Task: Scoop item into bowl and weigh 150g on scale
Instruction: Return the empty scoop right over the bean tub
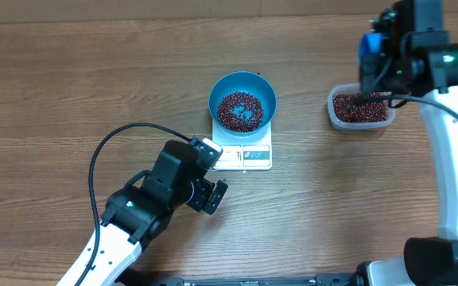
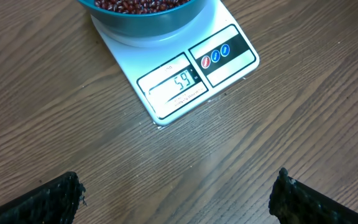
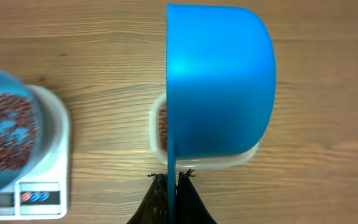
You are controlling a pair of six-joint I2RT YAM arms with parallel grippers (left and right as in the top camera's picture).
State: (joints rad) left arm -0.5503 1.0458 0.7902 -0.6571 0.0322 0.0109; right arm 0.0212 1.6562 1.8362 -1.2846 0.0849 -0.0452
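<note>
The blue bowl (image 1: 242, 86) stands on the white scale (image 1: 245, 155) and holds a layer of dark red-brown beans (image 1: 239, 110). In the left wrist view the scale (image 2: 229, 56) has its display lit, with the bowl (image 2: 145, 17) behind it. My left gripper (image 1: 207, 179) hovers just in front of the scale's left corner, open, its fingers (image 2: 48, 199) wide apart over bare wood. My right gripper (image 3: 172, 178) is shut on the thin handle of a blue scoop (image 3: 219, 81), which hangs over a clear tub (image 3: 157, 130) of beans. The scoop's inside is hidden.
The clear tub (image 1: 361, 108) with more beans sits to the right of the scale, under the right arm. A black cable (image 1: 114, 143) loops over the table left of the left arm. The scoop (image 1: 369, 44) shows at the top right.
</note>
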